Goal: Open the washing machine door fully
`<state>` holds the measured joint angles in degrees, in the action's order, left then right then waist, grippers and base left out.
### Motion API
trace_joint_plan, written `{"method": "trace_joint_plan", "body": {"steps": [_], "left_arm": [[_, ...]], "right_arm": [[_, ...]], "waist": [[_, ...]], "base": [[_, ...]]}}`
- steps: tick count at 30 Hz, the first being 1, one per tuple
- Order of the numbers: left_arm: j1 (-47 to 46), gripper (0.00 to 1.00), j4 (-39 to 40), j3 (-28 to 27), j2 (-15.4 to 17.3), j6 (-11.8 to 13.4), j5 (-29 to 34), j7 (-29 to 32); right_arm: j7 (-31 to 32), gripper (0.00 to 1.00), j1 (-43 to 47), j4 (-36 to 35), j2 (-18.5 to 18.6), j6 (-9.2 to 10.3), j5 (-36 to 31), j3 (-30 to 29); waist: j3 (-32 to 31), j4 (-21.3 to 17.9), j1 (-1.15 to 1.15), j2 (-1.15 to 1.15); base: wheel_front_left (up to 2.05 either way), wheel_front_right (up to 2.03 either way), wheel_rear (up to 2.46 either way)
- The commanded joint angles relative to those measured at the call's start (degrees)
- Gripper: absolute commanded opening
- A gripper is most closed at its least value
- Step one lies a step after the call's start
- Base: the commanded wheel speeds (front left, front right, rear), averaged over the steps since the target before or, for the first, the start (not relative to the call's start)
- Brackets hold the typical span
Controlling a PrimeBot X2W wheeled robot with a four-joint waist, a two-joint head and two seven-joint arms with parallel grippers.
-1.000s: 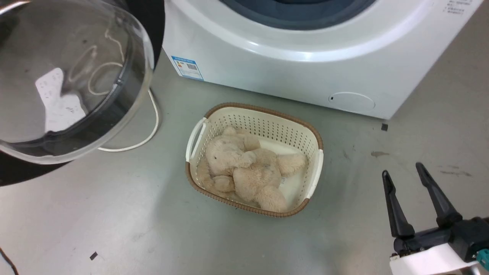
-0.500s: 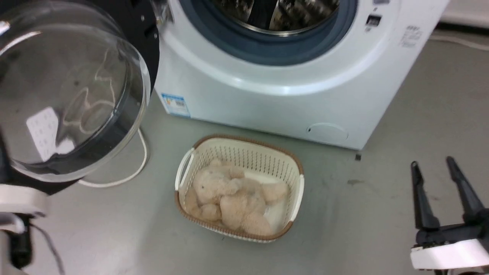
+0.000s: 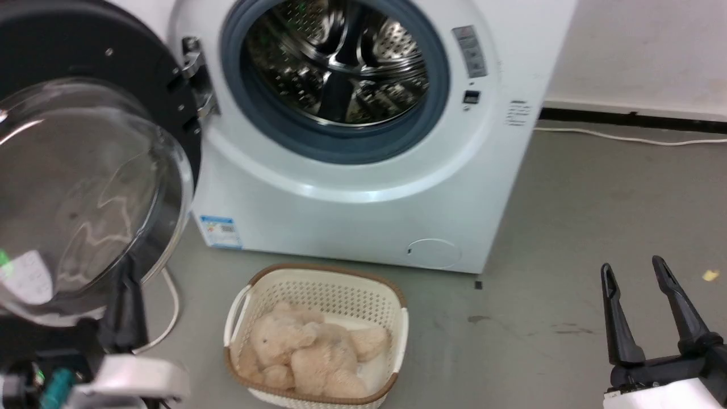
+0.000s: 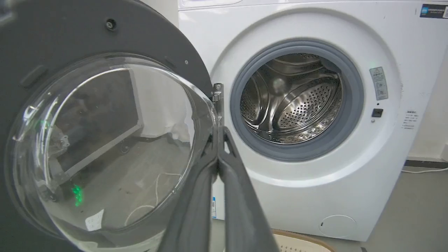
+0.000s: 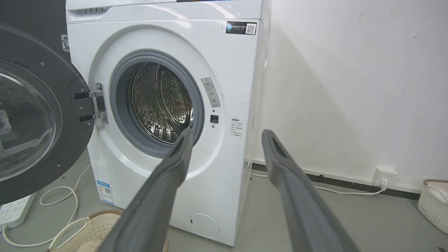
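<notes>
over the last second the head camera has lifted its gaze, so what slid down that view is the scene, not the things: the washing machine [image 3: 352, 216] now shows its whole steel drum [image 3: 341, 62], and the basket [image 3: 400, 329] with a plush toy [image 3: 306, 358] sits low on the floor. the washing machine door [image 3: 85, 187] hangs on its hinge [image 3: 196, 79] at the machine's left, swung wide away from the opening, glass bowl facing the robot. the left gripper [image 4: 218, 140], fingers pressed together and holding nothing, has come into the head view's lower left, beside the door's glass edge; whether it touches is unclear. the right gripper [image 3: 632, 264] waits spread and empty at the lower right, well apart from the machine. the door looks fully open or nearly so, so the task seems about done.
</notes>
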<state>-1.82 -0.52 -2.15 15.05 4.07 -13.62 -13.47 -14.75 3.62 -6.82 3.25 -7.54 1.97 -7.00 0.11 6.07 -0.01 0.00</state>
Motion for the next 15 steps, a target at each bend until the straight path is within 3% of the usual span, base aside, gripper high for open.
{"method": "trace_joint_plan", "body": {"steps": [1, 5, 6, 7, 8, 15], "left_arm": [[1.9, 0.00, 1.1, 0.5, -0.6, 0.6, 0.5, 0.2], [6.1, 0.00, 4.1, 2.7, -2.4, 1.6, 1.7, 0.1], [6.8, 0.14, 4.3, 3.4, -2.7, 1.6, 2.0, 0.0], [7.4, 0.70, 4.3, 4.0, -3.1, 1.8, 2.3, -0.1], [8.0, 1.00, 4.0, 4.6, -3.5, 2.0, 2.7, -0.2], [9.6, 1.00, 1.9, 8.5, -5.3, 2.6, 5.2, -0.7]], "right_arm": [[-0.2, 1.00, 0.7, -0.3, -0.3, 0.05, -0.1, -0.1], [-0.2, 1.00, 1.5, -0.8, -0.3, 0.05, 0.6, -0.6], [-0.2, 1.00, 1.8, -0.9, -0.3, 0.05, 0.8, -0.5], [-0.2, 1.00, 2.1, -0.8, -0.3, 0.05, 0.9, -0.2], [-0.2, 1.00, 2.4, -0.6, -0.3, 0.05, 0.8, 0.2], [-0.2, 1.00, 3.6, 0.4, -0.4, 0.05, 1.0, 1.5]], "waist": [[-1.3, -1.9, 0.01, 0.00], [-1.7, -2.9, 0.01, 0.00], [-1.7, -3.1, 0.01, 0.00], [-1.7, -3.3, 0.01, 0.00], [-1.8, -3.4, 0.01, 0.00], [-2.2, -3.7, 0.01, 0.00]], "base": [[0.00, 0.00, 0.00], [0.00, 0.00, 0.00], [0.00, 0.00, 0.00], [0.00, 0.00, 0.00], [0.00, 0.00, 0.00], [0.00, 0.00, 0.00]]}}
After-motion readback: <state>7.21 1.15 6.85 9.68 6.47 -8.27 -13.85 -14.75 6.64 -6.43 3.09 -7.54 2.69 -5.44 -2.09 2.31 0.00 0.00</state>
